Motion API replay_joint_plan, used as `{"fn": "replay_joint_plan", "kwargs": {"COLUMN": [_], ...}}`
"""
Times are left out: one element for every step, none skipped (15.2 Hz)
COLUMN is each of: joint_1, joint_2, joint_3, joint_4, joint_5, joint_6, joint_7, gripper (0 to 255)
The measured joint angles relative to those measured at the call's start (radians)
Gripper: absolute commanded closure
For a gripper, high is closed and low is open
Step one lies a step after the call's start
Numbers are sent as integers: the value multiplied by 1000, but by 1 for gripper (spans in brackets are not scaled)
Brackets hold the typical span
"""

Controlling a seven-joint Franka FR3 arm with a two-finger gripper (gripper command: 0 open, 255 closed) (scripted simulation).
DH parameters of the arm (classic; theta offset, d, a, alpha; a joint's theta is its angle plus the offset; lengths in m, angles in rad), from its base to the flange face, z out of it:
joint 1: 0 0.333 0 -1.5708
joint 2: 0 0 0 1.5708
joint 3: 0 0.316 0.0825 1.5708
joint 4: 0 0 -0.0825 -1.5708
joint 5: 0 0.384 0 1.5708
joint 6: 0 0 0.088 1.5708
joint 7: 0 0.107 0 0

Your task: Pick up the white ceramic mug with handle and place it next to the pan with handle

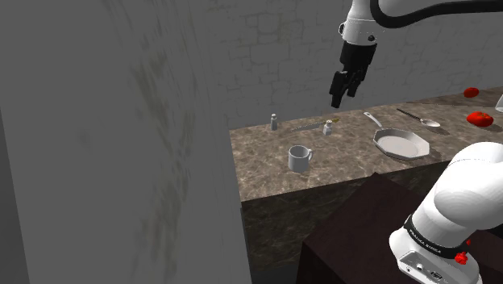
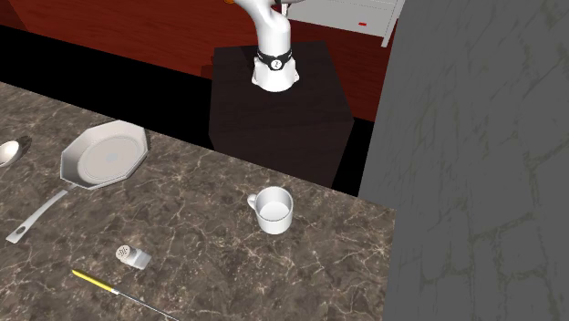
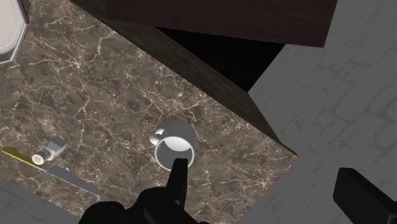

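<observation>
A white mug with a handle stands upright on the marble counter, near its front edge. The grey pan, octagonal with a long handle, lies to the shoulder view's right of the mug, about a pan's width away. My black gripper hangs open high above the counter, behind the mug and pan. In the wrist view the mug sits far below, just past one fingertip, and nothing is between the fingers of the gripper. The second exterior view shows the mug and pan apart.
Behind the mug are an upright shaker, a second shaker and a yellow-handled knife. A spoon and red fruits lie beyond the pan. A grey wall bounds the counter's end near the mug. The dark stand fronts the counter.
</observation>
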Motion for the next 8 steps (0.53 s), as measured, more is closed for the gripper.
{"fn": "replay_joint_plan", "kwargs": {"joint_1": [0, -1, -1, -2, -3, -7, -8, -9], "joint_2": [0, 4, 18, 32, 42, 71, 95, 115], "joint_3": [0, -2, 0, 0, 0, -5, -5, -4], "joint_4": [0, -16, -27, -40, -63, -70, -83, -99], "joint_5": [0, -1, -1, -2, -2, -7, -8, -8], "joint_6": [0, 18, 43, 70, 102, 138, 174, 210], "joint_7": [0, -3, -2, -3, -4, -12, -13, -13], "gripper": [0, 0, 0, 0, 0, 0, 0, 0]}}
